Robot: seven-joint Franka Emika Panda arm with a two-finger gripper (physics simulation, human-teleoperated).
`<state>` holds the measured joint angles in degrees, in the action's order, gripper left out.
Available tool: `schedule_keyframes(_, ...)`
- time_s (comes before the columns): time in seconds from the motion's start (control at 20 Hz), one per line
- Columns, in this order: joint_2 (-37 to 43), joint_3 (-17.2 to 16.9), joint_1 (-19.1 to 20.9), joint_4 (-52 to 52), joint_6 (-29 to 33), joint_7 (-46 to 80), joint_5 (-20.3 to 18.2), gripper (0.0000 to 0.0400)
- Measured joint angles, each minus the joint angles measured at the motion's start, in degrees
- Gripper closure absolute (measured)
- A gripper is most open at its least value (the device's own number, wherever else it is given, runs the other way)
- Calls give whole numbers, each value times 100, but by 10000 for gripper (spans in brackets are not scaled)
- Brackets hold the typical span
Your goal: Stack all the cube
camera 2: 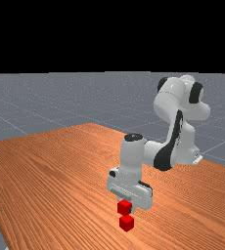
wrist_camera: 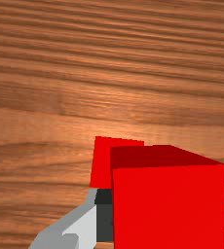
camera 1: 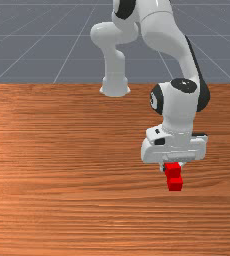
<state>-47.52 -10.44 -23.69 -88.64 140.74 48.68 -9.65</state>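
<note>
In the front view, the gripper [camera 1: 173,150] points down behind the upper red cube [camera 1: 173,170], which sits right above the lower red cube [camera 1: 175,185]. The far view has the gripper [camera 2: 130,189] over the upper cube [camera 2: 124,207], with the lower cube [camera 2: 126,223] beneath it, slightly to the far view's right. In the wrist view, the gripper [wrist_camera: 170,214] is shut on the upper cube [wrist_camera: 170,206], a finger against either side. Past it, part of the lower cube [wrist_camera: 102,160] peeks out, offset toward one finger. Whether the cubes touch, I cannot tell.
The wooden table [camera 1: 62,200] spreads around the cubes. Behind the hand in the front view, the arm's base [camera 1: 115,87] stands at the table's back edge.
</note>
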Motion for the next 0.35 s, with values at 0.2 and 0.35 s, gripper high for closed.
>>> schedule_keyframes(0.2,-41,13,-63,89,-14,20,26,208)
schedule_keyframes(0.35,-62,6,-69,155,-42,14,46,77)
